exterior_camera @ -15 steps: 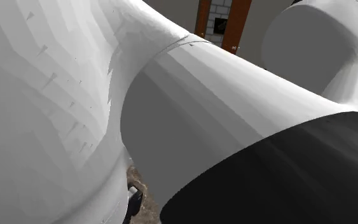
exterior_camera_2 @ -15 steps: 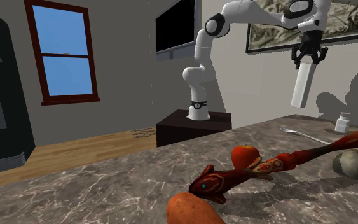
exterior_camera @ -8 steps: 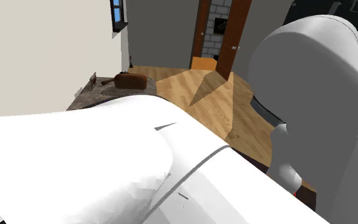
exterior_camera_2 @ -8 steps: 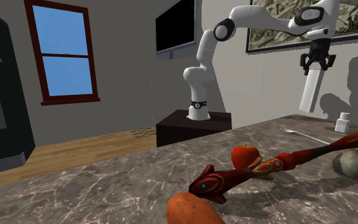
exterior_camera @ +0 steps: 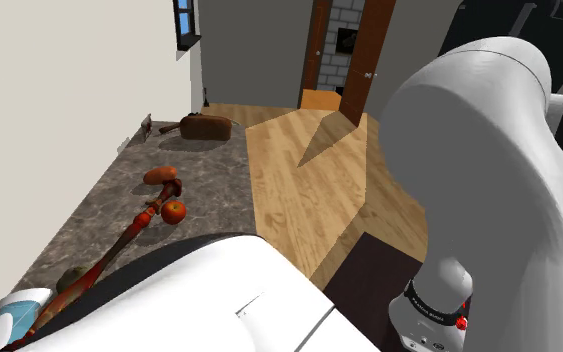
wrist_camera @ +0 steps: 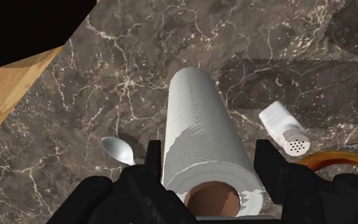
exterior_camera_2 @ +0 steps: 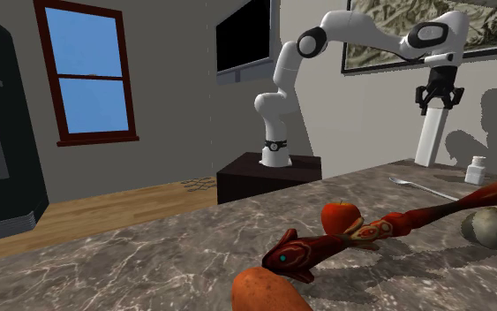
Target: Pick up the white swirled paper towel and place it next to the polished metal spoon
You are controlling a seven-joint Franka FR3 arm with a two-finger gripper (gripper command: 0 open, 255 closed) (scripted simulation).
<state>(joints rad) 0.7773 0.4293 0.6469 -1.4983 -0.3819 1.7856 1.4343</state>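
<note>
My gripper is shut on the top of a white paper towel roll, which hangs upright over the far end of the marble counter. In the wrist view the roll is clasped between my two fingers, with its brown core end nearest the camera. The metal spoon lies on the counter just below and beside the roll. Its bowl shows close to one finger.
A small white shaker bottle stands on the roll's other side. Nearer along the counter lie a red apple, a long carved red stick, a grey stone and an orange tuber. The wood floor borders the counter.
The arm has swung toward the second exterior view's right and come down, carrying the roll to just above the spoon. In the shoulder view the arm's links have moved aside, uncovering the counter.
</note>
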